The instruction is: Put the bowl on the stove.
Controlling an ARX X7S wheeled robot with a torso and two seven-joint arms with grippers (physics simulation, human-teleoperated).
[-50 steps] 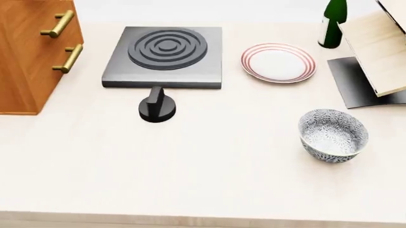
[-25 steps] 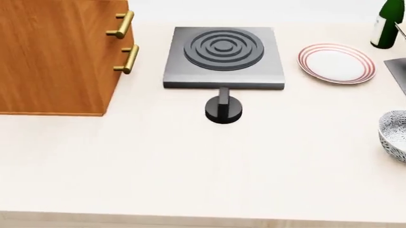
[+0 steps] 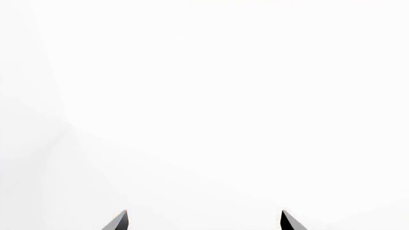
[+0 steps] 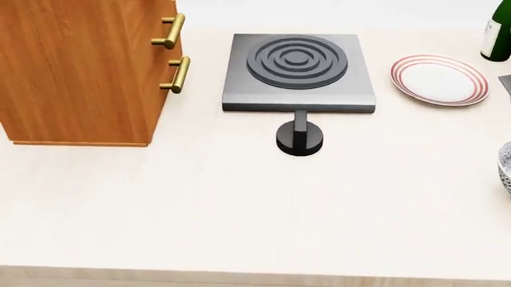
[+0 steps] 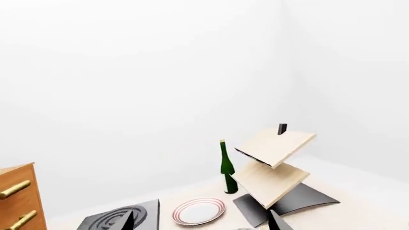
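Observation:
The bowl (image 4: 505, 168), white with grey-blue flowers, shows only as a sliver at the right edge of the head view, standing on the counter. The stove (image 4: 297, 72), a dark grey slab with ringed burner, lies at the back middle, far left of the bowl. It also appears low in the right wrist view as the stove (image 5: 121, 218). Neither arm shows in the head view. My right gripper (image 5: 201, 223) is open, held high above the counter, holding nothing. My left gripper (image 3: 203, 223) is open too, facing blank white.
A black round knob (image 4: 300, 139) sits just in front of the stove. A wooden cabinet (image 4: 80, 72) with brass handles stands at the left. A red-ringed plate (image 4: 440, 79), a green bottle (image 4: 496, 36) and a tilted wooden rack (image 5: 275, 167) on a dark mat are at the right.
The head view has swung left: the cabinet fills more of the picture, the stove and plate have slid right, and the bowl is nearly out of frame.

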